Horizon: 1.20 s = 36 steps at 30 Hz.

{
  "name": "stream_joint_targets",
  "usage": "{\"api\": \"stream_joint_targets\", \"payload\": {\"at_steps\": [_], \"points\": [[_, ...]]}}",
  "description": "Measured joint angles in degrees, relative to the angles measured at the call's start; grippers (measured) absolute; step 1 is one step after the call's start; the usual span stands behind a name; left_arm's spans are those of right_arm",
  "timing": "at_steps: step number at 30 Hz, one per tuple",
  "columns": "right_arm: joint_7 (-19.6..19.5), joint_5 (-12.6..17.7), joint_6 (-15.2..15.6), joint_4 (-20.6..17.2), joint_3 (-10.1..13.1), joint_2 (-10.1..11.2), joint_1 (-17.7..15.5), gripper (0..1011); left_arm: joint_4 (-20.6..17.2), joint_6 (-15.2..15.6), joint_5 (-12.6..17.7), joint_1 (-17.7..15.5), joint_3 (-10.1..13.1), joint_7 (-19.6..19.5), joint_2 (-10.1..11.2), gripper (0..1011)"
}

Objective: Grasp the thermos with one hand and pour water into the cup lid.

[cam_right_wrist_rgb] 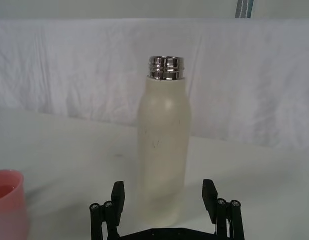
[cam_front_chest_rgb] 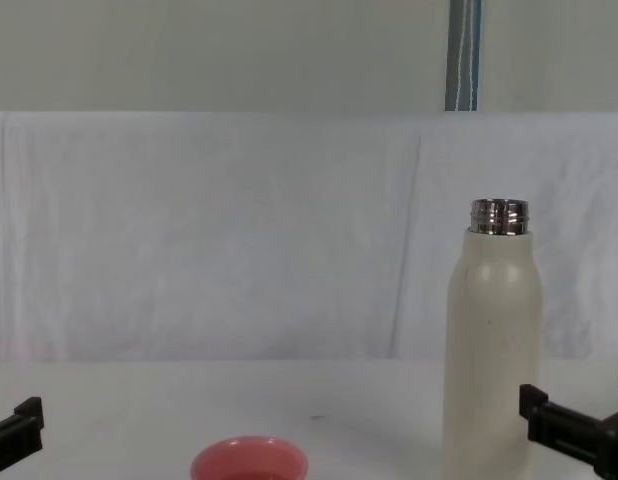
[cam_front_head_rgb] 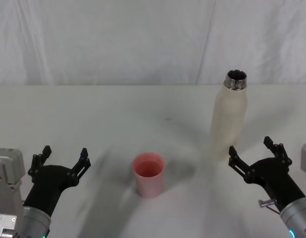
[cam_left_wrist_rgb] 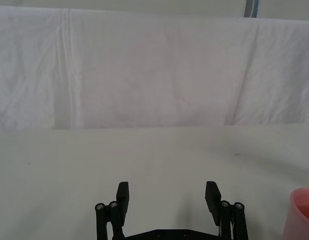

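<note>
**Right gripper lined up on the thermos, grasp not yet made**

A tall cream-white thermos (cam_front_head_rgb: pixel 229 119) stands upright on a white table (cam_front_head_rgb: pixel 93 114), its steel neck open at the top with no cap on it. It serves as the landmark here. The pink cup lid (cam_front_head_rgb: pixel 149 174) sits upright to the left of the thermos and nearer the robot, well apart from it. A little pale liquid seems to lie at its bottom, though this is hard to confirm.

The right gripper (cam_front_head_rgb: pixel 257 154) waits just in front of the thermos, on the robot's side, with its two black jaws spread wide and holding nothing. In the right wrist view the thermos body rises between the gripper's two fingertips (cam_right_wrist_rgb: pixel 118 192), farther off, and the jaws do not touch it. The left gripper (cam_front_head_rgb: pixel 62 159) rests far to the left of the thermos, beyond the cup lid, also spread open and empty.

Risks, judged from this layout: the thermos is tall, narrow and smooth, so a jaw that meets it off-centre could push it over. A loose grip on the matte wall could let it slip or turn during the tilt. The cup lid is small and light, so a fast pour could overshoot its rim or knock it aside.
</note>
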Motion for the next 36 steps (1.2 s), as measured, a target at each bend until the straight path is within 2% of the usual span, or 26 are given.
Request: {"api": "stream_joint_targets", "payload": {"at_steps": [6,13,28,36], "points": [[3.18,2.69,1.69,0.1,1.75,-0.02,1.55,1000,0.0,0.0,0.0,0.0,0.0,0.0,0.0,1001],[4.36,3.77,2.48,1.08,2.48,0.14,3.07,1000,0.0,0.0,0.0,0.0,0.0,0.0,0.0,1001],[6.01,6.7,5.38,3.61,2.43,0.42,5.64,1000,0.0,0.0,0.0,0.0,0.0,0.0,0.0,1001],[6.03,7.53,5.76,5.08,1.9,0.46,6.79,1000,0.0,0.0,0.0,0.0,0.0,0.0,0.0,1001]]}}
